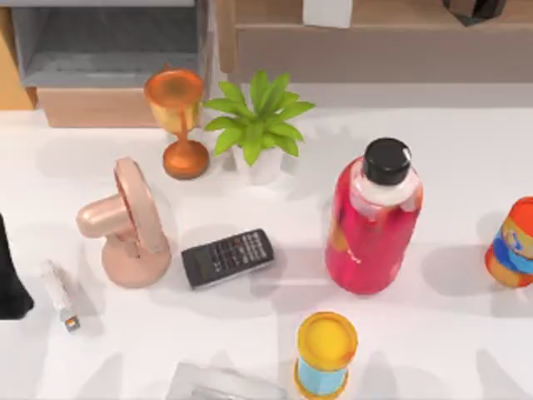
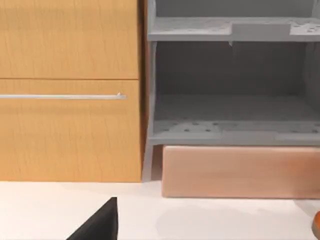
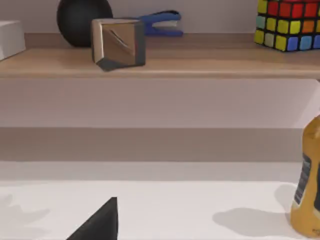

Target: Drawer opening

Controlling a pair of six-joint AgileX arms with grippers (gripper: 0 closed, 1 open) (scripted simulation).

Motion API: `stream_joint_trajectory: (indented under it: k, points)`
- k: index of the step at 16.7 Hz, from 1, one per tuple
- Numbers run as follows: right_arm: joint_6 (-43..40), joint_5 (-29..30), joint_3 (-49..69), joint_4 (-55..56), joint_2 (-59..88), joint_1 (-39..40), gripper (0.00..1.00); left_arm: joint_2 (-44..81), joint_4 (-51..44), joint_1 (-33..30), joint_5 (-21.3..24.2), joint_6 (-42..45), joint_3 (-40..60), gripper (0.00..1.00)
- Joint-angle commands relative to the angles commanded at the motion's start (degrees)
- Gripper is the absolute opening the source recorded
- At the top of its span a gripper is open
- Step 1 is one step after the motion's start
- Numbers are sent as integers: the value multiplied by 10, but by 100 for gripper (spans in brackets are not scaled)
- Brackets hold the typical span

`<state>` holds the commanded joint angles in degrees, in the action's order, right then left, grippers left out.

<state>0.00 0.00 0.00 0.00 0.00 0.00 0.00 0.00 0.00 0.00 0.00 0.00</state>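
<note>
White tabletop (image 1: 466, 192) fills the scene, backed by furniture along its far edge. At the far left corner, the drawer (image 2: 70, 135) is seen from the left wrist view as an orange-tan wooden face with a thin silver handle bar (image 2: 62, 96) across it, standing flush with the panel above. Just beside it sits a grey-lined open compartment (image 1: 108, 42) with a paler beige front (image 2: 240, 172). Further right, a long brown wooden shelf unit (image 1: 383, 46) runs along the back; on it, in the right wrist view, a black ball (image 3: 82, 20), a metallic cube (image 3: 118, 43), a blue stapler (image 3: 161, 23) and a colour-tiled puzzle cube (image 3: 287, 24) are seen.

On the table, from left to right, a small white tube (image 1: 60, 306), a pink desk fan (image 1: 129, 223), an orange goblet (image 1: 177, 121), a black calculator (image 1: 227, 257), a green potted plant (image 1: 258, 125), a yellow-topped can (image 1: 326, 353), a red bottle with a black cap (image 1: 375, 221) and an orange-and-blue can (image 1: 515, 243) are laid out, well apart.

A dark shape of the left arm (image 1: 10, 279) is seen at the table's left edge. How far either gripper is open cannot be told, but nothing is held.
</note>
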Motion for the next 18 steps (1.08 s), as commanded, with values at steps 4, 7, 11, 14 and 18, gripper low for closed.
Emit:
stream_joint_trajectory:
  k: [4, 7, 11, 14, 18]
  points:
    - [0, 0, 0, 0, 0, 0, 100, 21, 11, -17, -16, 0, 18, 100]
    - [0, 0, 0, 0, 0, 0, 100, 97, 42, -64, -64, 2, 69, 100]
    - [0, 0, 0, 0, 0, 0, 100, 247, 95, -148, -146, 4, 159, 100]
    - [0, 0, 0, 0, 0, 0, 100, 353, 132, -205, -203, 6, 221, 100]
    - [0, 0, 0, 0, 0, 0, 100, 432, 163, -252, -250, 7, 271, 100]
